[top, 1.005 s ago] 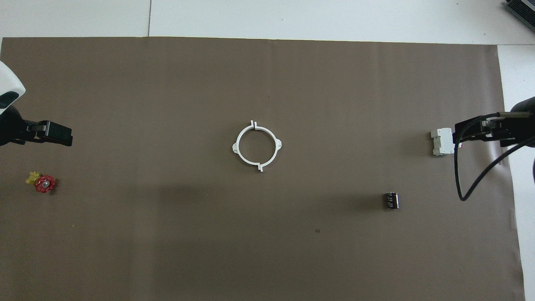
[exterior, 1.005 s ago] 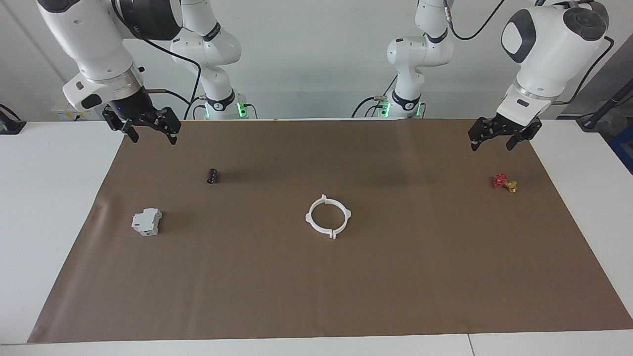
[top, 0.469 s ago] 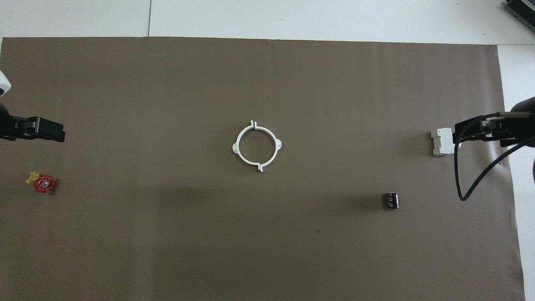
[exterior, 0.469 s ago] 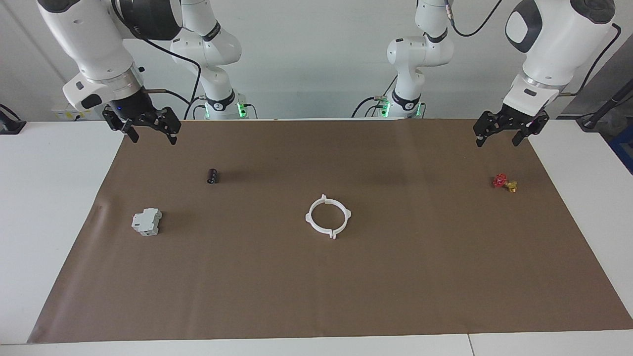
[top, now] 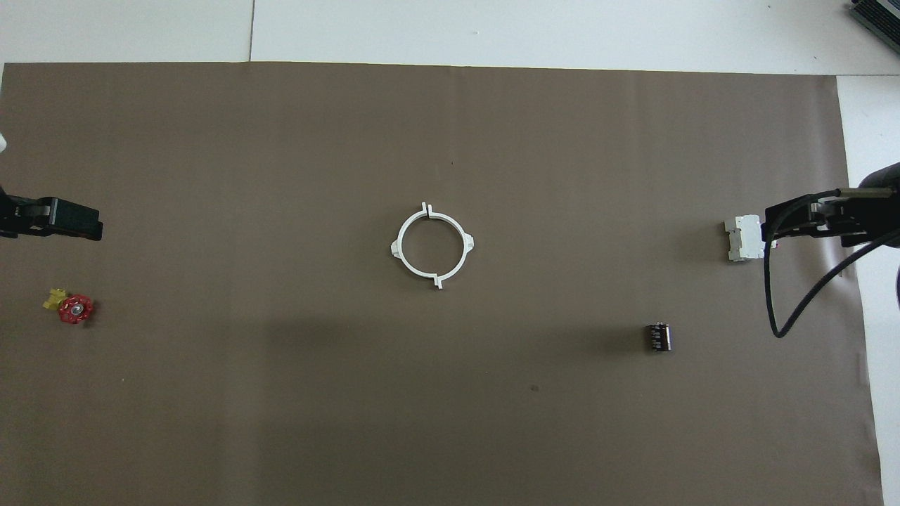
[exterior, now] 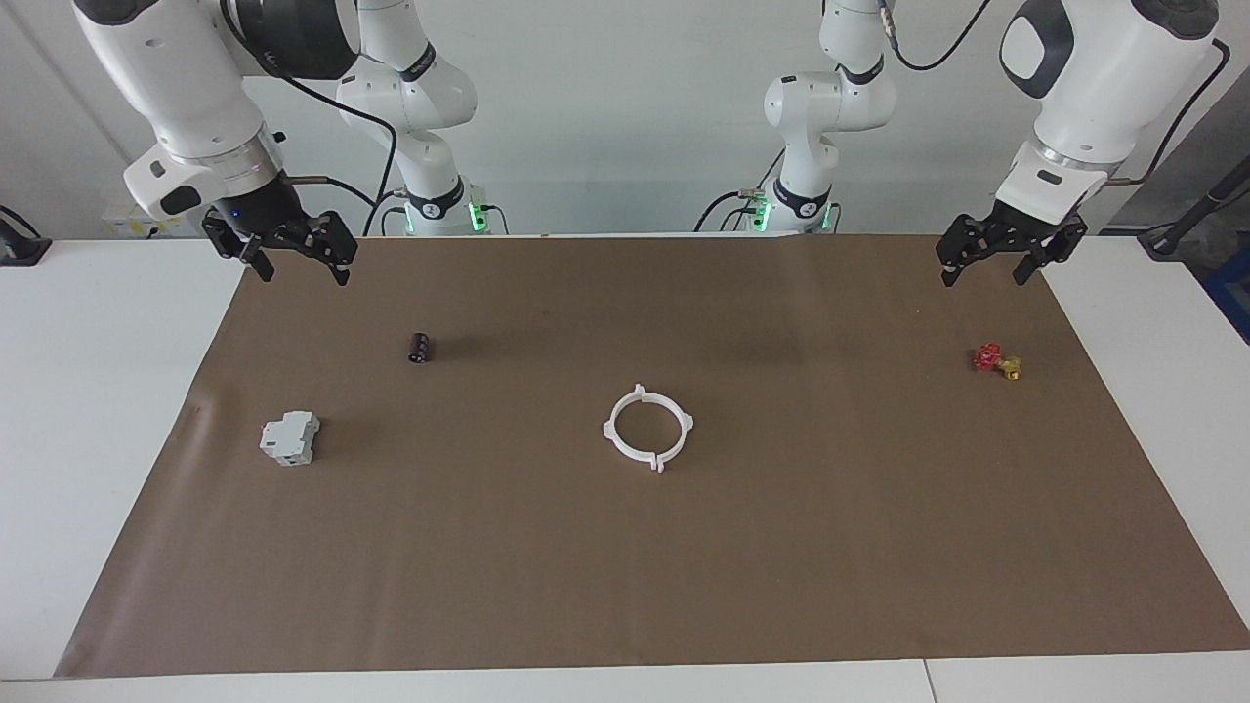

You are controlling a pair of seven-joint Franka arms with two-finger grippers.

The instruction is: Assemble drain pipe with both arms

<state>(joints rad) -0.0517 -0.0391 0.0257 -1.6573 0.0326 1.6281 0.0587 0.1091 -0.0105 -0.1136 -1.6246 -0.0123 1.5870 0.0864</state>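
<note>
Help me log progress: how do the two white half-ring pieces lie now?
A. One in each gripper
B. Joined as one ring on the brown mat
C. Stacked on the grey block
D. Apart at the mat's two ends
B: the drain pipe lies as one closed ring mid-mat, untouched by any gripper.

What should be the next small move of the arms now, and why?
Probably none beyond staying clear. The white ring already lies closed in the middle of the brown mat, its two halves meeting at the tabs. The left gripper and the right gripper hang open and empty over the mat's corners nearest the robots.
</note>
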